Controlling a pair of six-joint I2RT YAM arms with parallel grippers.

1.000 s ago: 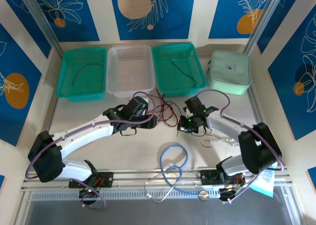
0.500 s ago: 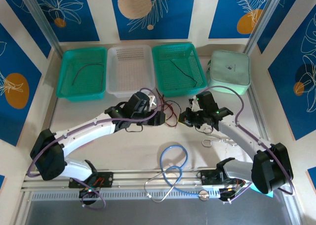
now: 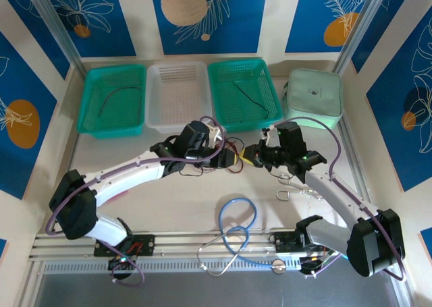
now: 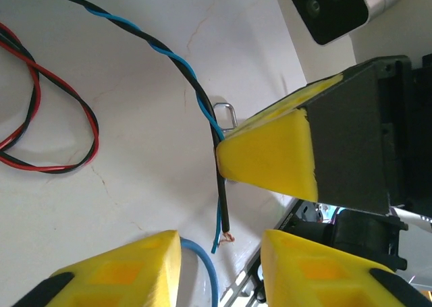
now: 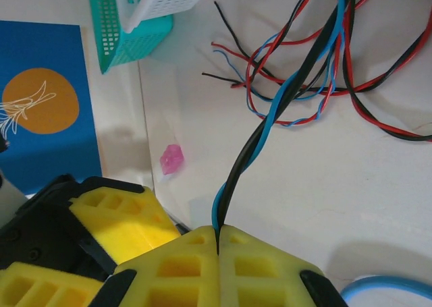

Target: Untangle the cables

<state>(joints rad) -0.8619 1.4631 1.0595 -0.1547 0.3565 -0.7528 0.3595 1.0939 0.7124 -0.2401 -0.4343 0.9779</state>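
The cables (image 3: 232,147) lie in a tangle of thin red, black and blue wires on the table just in front of the middle baskets. My right gripper (image 5: 217,245) is shut on a twisted black-and-blue cable (image 5: 270,118) that runs up into the tangle (image 5: 317,64). My left gripper (image 4: 221,247) is open, with the bare end of that cable (image 4: 221,219) hanging just above the gap between its jaws, not touching them. In the top view the two grippers meet tip to tip, left (image 3: 226,160) and right (image 3: 248,156). A red-and-black pair (image 4: 67,118) loops on the table.
Two teal baskets (image 3: 111,99) (image 3: 243,92), each with a wire in it, flank a white basket (image 3: 179,94); a mint pouch (image 3: 312,98) sits at the right. A light-blue tube loop (image 3: 236,219) and metal tools (image 3: 293,192) lie near the front rail.
My left gripper has moved right to meet the right one and its jaws have narrowed. The right arm has swung up and back, carrying the twisted cable.
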